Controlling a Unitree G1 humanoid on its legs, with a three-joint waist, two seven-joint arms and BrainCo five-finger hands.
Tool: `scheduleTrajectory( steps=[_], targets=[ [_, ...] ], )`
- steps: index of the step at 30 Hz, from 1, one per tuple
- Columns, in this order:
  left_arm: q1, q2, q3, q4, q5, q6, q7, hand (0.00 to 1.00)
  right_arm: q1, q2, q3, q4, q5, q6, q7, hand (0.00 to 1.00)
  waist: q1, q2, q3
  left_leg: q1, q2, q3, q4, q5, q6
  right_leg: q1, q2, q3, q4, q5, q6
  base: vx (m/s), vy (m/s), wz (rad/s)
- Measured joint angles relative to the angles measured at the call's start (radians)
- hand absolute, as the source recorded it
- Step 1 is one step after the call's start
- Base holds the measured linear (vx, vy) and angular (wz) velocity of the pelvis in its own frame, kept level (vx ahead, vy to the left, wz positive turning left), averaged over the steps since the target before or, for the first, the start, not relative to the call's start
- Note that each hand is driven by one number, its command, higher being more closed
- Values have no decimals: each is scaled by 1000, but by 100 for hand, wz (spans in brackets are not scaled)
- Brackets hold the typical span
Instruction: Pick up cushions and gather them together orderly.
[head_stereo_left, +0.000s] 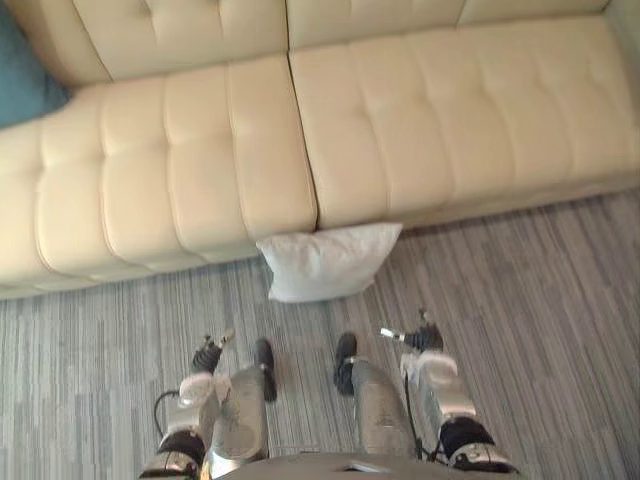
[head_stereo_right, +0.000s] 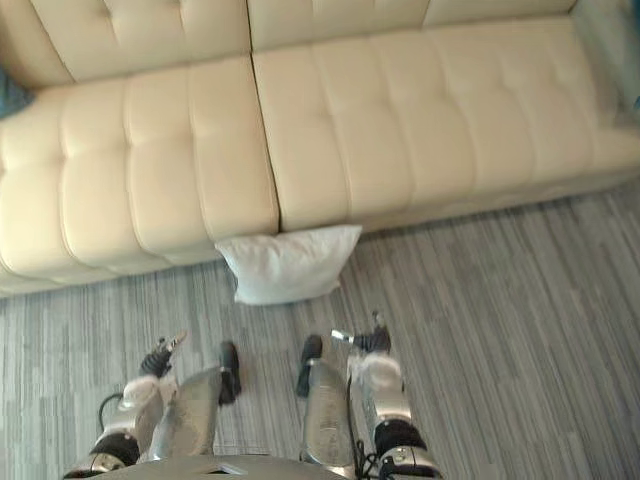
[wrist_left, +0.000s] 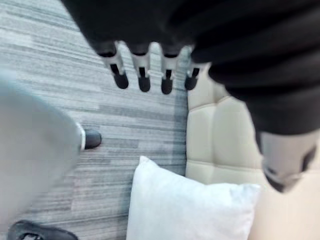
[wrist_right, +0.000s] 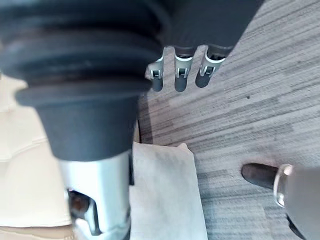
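Note:
A white cushion (head_stereo_left: 325, 262) stands on the carpet, leaning against the front of the cream sofa (head_stereo_left: 420, 120) right under the seam between its two seats. A teal cushion (head_stereo_left: 22, 70) rests on the sofa at the far left. My left hand (head_stereo_left: 208, 354) hangs low beside me, short of the white cushion and to its left, fingers (wrist_left: 142, 75) straight and holding nothing. My right hand (head_stereo_left: 424, 338) hangs to the cushion's right, its fingers (wrist_right: 180, 75) likewise straight and empty. Both wrist views look down on the white cushion (wrist_left: 190, 210) against the sofa base.
Striped grey carpet (head_stereo_left: 550, 300) spreads in front of the sofa, with open floor on both sides of the white cushion. A bluish thing (head_stereo_right: 612, 55) lies at the sofa's far right end; I cannot tell what it is.

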Motion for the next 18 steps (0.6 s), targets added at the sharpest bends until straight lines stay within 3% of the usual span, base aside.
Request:
scheduleTrajectory(
  steps=[4, 7, 18],
  targets=[
    [-107, 19, 34, -21, -29, -4, 1, 0, -112, -48, -35, -3, 45, -3, -35, 0, 1, 5, 24, -180, 21, -21, 109, -23, 2, -167, -3, -1, 103, -22, -11, -21, -15, 3],
    [-222, 64, 35, -22, -32, -4, 0, 0, -255, -117, -52, 2, 54, -6, -41, 0, 7, 6, 80, -302, 35, -22, 176, -24, 3, -289, -12, -2, 178, -34, -22, -48, -30, 10],
    [-366, 89, 64, -102, -147, -30, 23, 0, -503, -232, -48, 56, 140, -23, -85, 0, 19, 6, 110, -688, 60, -63, 392, -40, 13, -665, -30, 4, 389, -69, -35, -96, -34, 5]
  ],
)
